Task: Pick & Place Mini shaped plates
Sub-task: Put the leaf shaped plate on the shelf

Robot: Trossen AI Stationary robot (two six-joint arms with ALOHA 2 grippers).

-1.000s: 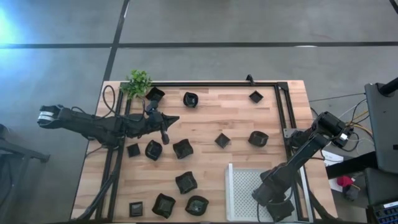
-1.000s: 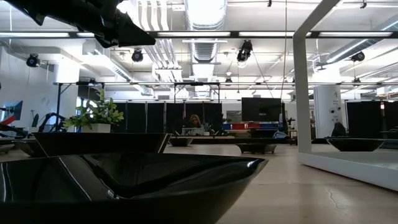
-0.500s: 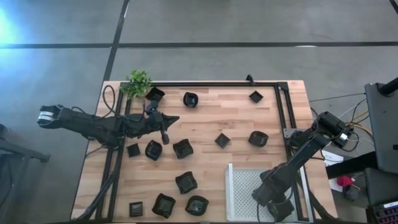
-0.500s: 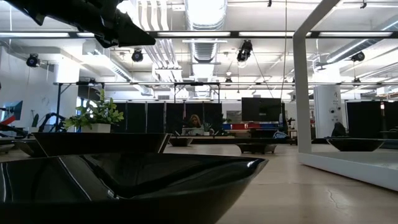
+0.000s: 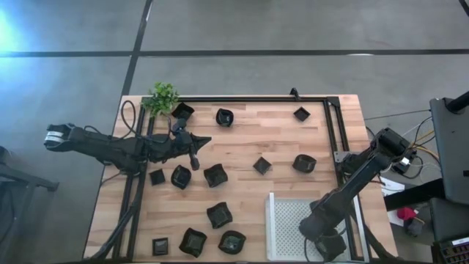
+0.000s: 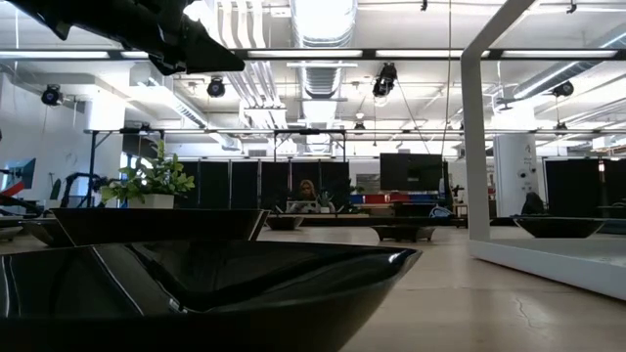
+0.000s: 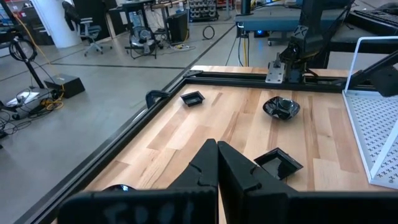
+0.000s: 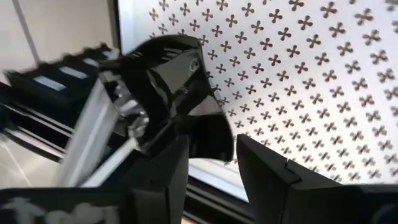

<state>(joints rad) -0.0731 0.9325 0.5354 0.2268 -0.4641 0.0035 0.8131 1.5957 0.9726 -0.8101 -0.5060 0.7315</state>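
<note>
glossy black wavy-edged mini plate sits at the white perforated tray's edge, beside the right tool, fingers spread: release step; next, retreat. left tool, pressed together, waits over the desk

High view looks straight down; low view skims the table (both share it); wrist views close.

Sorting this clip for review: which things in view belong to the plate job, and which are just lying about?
Job:
- mini shaped plates scattered over the table
- one plate by the open right claw
- white perforated tray

Lying about:
- small green plant
- left claw, shut, waiting
</note>
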